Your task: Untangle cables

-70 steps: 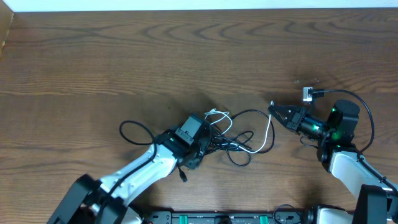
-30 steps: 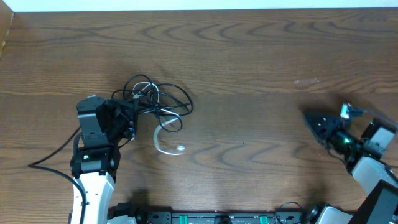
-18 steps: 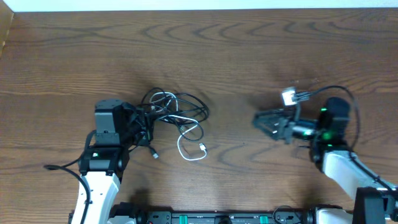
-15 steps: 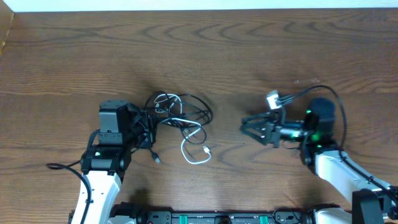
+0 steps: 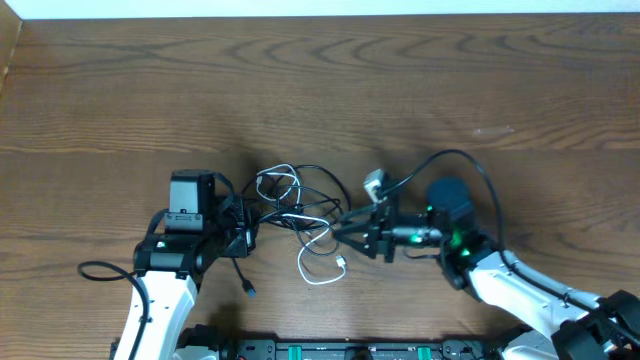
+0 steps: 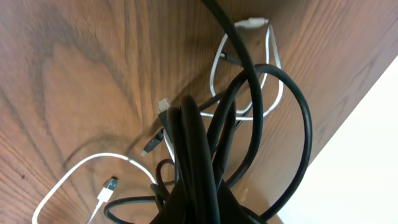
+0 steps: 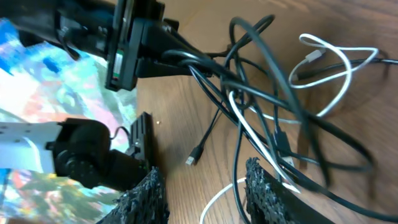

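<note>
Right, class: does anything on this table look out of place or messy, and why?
Yes: the cables lie in one knotted bunch, black loops crossing with the white cable threaded through. The left hand is shut on the black strands; the right hand, open, sits at the tangle's right edge.

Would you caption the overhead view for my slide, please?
Left fingers clamp the tangled black and white cables; open right fingers reach toward them.

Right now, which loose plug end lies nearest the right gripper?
The white cable's plug, just beside the right gripper; the black plug lies off by the left arm.
</note>
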`<action>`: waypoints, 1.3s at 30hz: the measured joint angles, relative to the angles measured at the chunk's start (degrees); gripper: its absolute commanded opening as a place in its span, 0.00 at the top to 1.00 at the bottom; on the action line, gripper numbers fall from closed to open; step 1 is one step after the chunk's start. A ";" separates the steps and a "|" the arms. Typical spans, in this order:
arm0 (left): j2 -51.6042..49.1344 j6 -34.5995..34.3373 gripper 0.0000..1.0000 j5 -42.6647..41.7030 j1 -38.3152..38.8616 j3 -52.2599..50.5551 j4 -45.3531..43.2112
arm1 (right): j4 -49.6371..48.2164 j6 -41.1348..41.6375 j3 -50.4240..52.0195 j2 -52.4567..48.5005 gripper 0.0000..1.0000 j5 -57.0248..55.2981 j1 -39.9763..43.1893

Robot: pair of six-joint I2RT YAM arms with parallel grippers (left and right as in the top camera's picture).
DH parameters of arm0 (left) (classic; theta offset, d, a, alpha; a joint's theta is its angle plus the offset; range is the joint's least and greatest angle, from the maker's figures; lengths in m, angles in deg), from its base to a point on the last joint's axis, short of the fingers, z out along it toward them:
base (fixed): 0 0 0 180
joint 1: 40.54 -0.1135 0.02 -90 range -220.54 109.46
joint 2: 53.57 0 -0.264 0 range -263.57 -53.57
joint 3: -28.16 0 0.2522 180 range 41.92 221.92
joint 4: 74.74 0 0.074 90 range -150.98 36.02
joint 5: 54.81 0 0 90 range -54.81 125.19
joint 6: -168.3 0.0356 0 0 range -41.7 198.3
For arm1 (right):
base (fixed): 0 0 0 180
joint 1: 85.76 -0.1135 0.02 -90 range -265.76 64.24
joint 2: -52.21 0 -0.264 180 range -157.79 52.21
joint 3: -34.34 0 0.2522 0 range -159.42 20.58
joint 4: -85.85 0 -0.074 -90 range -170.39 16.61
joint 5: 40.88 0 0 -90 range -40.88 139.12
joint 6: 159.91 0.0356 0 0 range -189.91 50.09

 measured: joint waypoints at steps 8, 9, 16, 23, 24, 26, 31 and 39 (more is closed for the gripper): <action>-0.17 -3.21 0.92 -0.42 4.74 0.00 0.00 | 1.16 -2.32 0.00 0.00 0.65 -12.24 -5.46; -0.31 -3.45 0.92 -0.39 5.11 0.00 -0.02 | 1.42 -2.47 0.00 0.00 0.66 -13.55 -5.49; -0.74 -4.11 0.92 -0.37 6.54 0.00 -1.03 | 3.08 -3.17 0.00 0.00 0.68 -20.15 -5.49; -0.74 -4.11 0.92 -0.39 6.69 0.00 -3.61 | 3.08 -3.45 0.00 0.00 0.60 -21.92 -7.15; -0.74 -4.17 0.92 -0.39 6.69 0.00 -3.61 | 3.10 -3.48 0.00 0.00 0.59 -21.97 -7.61; -0.74 -4.31 0.92 -0.39 6.69 0.00 -3.61 | 2.93 -3.69 0.00 0.00 0.59 -22.14 -8.70; -0.74 -4.48 0.92 -0.39 6.69 0.00 -3.58 | 2.84 -4.17 0.00 0.00 0.63 -23.56 -10.73; -0.74 -4.48 0.92 -0.87 6.73 0.00 -3.74 | 2.86 -4.57 0.00 0.00 0.66 -26.49 -10.99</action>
